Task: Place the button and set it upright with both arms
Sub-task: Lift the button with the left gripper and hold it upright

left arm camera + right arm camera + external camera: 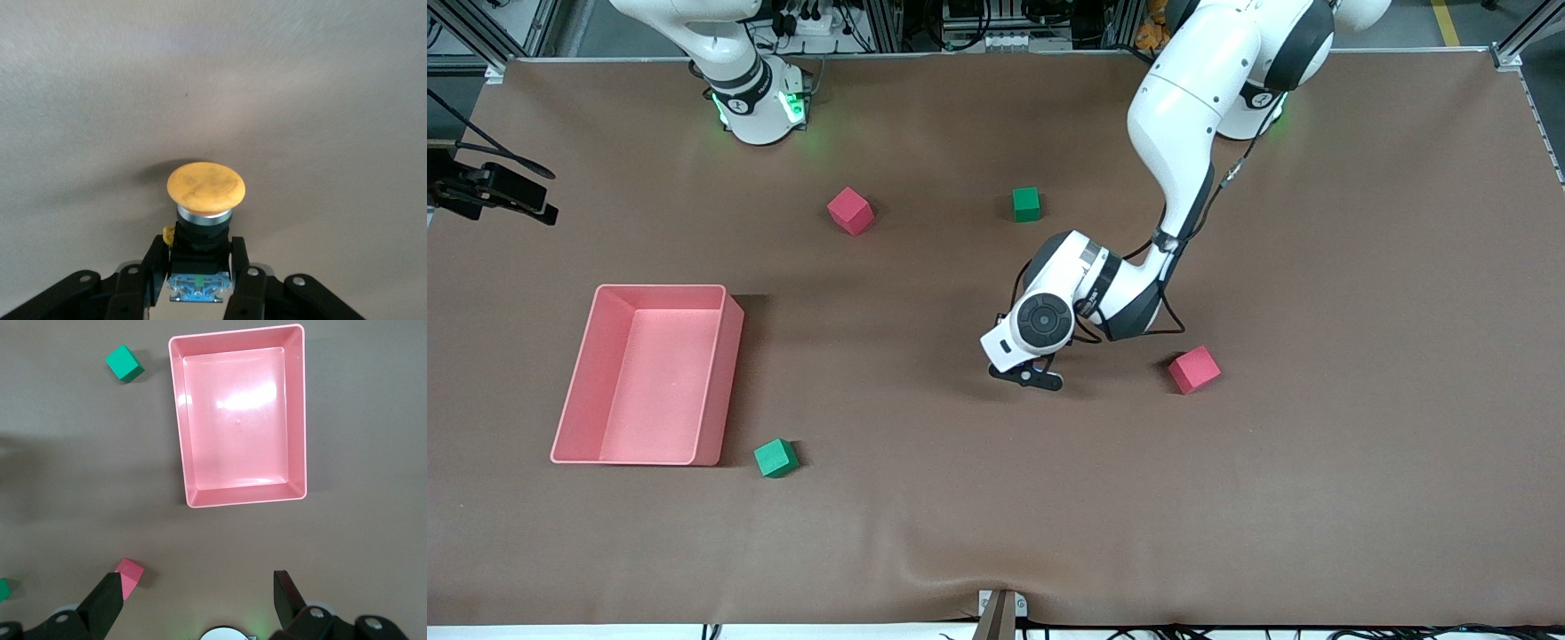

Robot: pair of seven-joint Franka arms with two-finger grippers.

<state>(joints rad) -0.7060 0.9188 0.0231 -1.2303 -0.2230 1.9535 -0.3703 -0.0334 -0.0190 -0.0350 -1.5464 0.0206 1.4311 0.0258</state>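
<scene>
The button (205,188) shows in the left wrist view, with a round orange cap, a black body and a bluish blocky end. My left gripper (198,252) is shut on its black body, and the cap points away from the wrist, close above the brown mat. In the front view the left gripper (1027,375) is low over the middle of the table, and the wrist hides the button. My right gripper (198,583) hangs open and holds nothing, high above the table near its own base, at the left edge of the front view.
A pink bin (725,382), also in the right wrist view (297,420), stands toward the right arm's end. Two pink cubes (850,211) (1194,369) and two green cubes (1026,204) (775,458) lie scattered. The nearest pink cube lies beside the left arm's wrist.
</scene>
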